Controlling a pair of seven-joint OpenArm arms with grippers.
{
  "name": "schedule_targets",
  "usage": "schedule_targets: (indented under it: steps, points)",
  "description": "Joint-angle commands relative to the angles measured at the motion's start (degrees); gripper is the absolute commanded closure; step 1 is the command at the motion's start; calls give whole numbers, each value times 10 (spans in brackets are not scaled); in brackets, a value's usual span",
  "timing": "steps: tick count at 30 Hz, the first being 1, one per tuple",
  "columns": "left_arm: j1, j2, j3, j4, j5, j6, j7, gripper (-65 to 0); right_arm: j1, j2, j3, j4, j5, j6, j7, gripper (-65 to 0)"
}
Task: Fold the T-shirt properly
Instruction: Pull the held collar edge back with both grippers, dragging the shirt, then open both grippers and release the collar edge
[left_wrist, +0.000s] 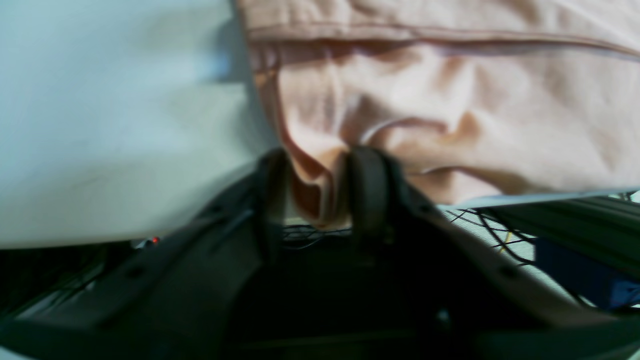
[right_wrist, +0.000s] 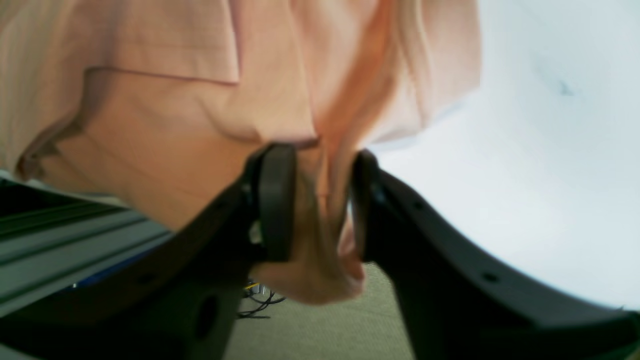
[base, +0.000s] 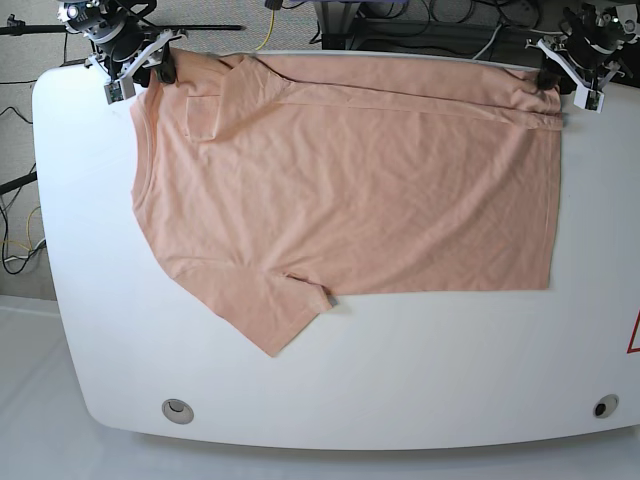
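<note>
Two grippers: you have one at each far corner of the white table (base: 400, 390), both at the T-shirt's far edge.
T-shirt (base: 350, 190): salmon-pink, lying mostly flat; its far long side is already folded inward, so a folded band runs between your two grippers.
Left gripper (left_wrist: 320, 190): at the hem-end corner; its jaws stand parted with a bunched tuck of cloth between them. The fabric hangs loosely in the gap, so this looks like a grip being let go, not a firm pinch.
Right gripper (right_wrist: 317, 200): at the collar-end corner; its jaws are likewise parted, with a twisted rope of pink cloth drooping between them over the table's far edge.
Near sleeve (base: 275, 320): sticks out on the side away from both grippers, not yet folded.
Why held so: paired corner holds keep a long edge taut and straight, so the fold lands even.
Step judged: first lengthwise fold laid down; near side and sleeve remain.
Risk: cloth may snag on a pad as you withdraw.
</note>
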Motion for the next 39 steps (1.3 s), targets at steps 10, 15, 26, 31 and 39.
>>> schedule_targets:
  steps: [10,15,26,31,39]
  points:
    - [-15,-8,-9,13,14,3,10,-273,-10,5,13,38,-4,-8,-23,-333]
    - [-19,-8,-20,26,15,2,8,-274,-7,6,14,45,-2,-9,-25,-333]
    - [-15,-12,-53,68,9,5,-4,-255,20,10,14,45,-2,-8,-29,-327]
    - [-38,-14,-79,83,6,4,-2,-249,48,18,17,48,2,-8,-34,-328]
    - [-89,-19,-94,95,6,8,6,-242,97,31,22,51,14,-9,-51,-326]
